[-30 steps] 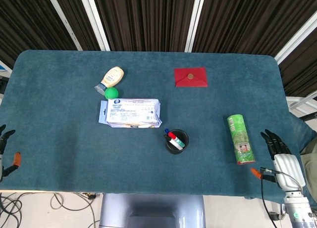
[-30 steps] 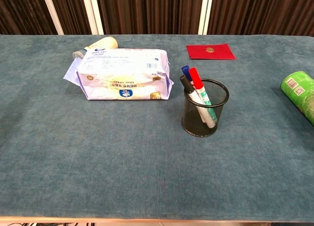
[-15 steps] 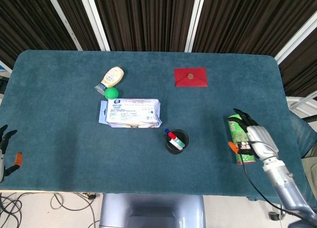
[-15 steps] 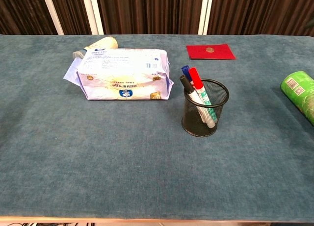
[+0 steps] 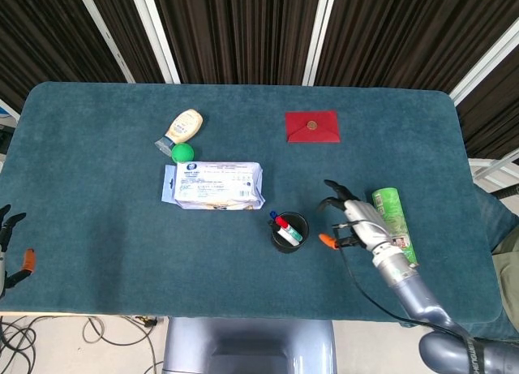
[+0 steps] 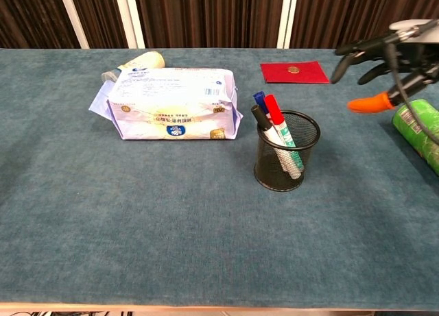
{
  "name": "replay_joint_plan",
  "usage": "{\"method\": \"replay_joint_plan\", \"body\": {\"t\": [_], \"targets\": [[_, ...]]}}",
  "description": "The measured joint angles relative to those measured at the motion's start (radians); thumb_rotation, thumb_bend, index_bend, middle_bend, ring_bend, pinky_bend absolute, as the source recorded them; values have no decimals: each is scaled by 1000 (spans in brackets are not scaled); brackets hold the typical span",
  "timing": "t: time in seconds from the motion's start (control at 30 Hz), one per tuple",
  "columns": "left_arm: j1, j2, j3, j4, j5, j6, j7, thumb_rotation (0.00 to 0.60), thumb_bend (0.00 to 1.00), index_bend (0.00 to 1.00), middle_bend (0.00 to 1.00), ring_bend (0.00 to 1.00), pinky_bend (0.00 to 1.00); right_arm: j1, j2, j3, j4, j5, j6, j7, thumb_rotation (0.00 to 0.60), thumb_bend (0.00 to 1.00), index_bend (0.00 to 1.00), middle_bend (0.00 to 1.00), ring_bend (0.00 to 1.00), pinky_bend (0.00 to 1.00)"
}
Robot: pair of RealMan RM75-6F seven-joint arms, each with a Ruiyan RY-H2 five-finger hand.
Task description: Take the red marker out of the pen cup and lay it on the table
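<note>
Right of the pen cup (image 5: 289,232), the right hand (image 5: 350,218) hovers, fingers (image 6: 357,49) spread, empty.

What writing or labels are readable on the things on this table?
No text here reads clearly.
Wipes pack: blue printed lines and a round logo, too blurred to read.
Green can: a barcode and small print, too small to read.
Squeeze bottle: label illegible.
Red envelope: a gold seal, no legible text.

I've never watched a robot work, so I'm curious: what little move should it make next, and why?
Probably carry the right hand further left until it is over the pen cup. The hand is open, holding nothing and beside the cup, while the red marker still stands in it, cap sticking up above the rim.
</note>
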Motion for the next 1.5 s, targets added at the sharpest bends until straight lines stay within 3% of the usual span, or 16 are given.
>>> {"method": "replay_joint_plan", "body": {"t": [0.4,0.73,1.5], "targets": [[-2,3,-1,-1,-4,-5,-3,600,453,153,29,78,44,110,-88,31,-22,181,-8,-125,600,370,427,0,45,162],[-3,4,-3,-2,-8,-5,-8,600,453,153,29,78,44,180,-161,29,20,283,-12,-183,600,393,432,0,45,162],[-4,8,-4,-3,-11,-7,-13,600,453,152,29,78,44,219,-216,9,77,330,0,-205,600,395,530,0,45,162]]}}
